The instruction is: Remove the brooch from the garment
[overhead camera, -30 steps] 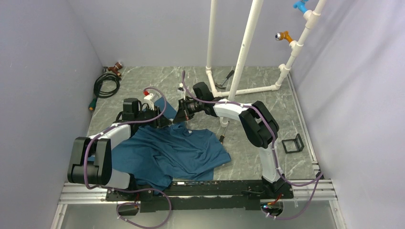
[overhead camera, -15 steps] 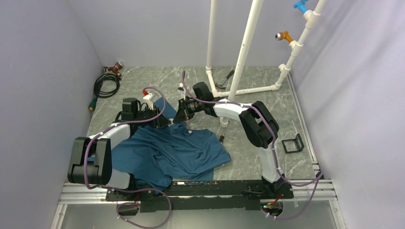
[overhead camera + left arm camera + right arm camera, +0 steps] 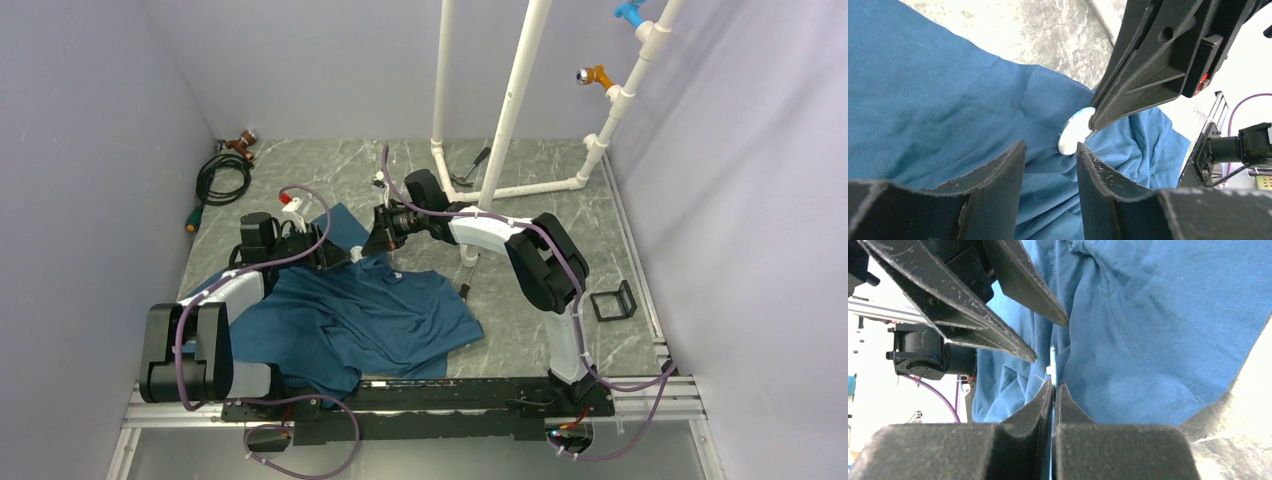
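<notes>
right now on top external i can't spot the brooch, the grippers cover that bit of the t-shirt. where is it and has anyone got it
Observer: The left wrist view shows the brooch as a whitish disc against the T-shirt. The right gripper is shut on its edge.
Operator: ok and the other arm, has it got cloth or not
Observer: The left gripper is open, with its fingers apart over the cloth and the brooch just beyond the gap. I can't tell whether the pin is out of the fabric.
</notes>
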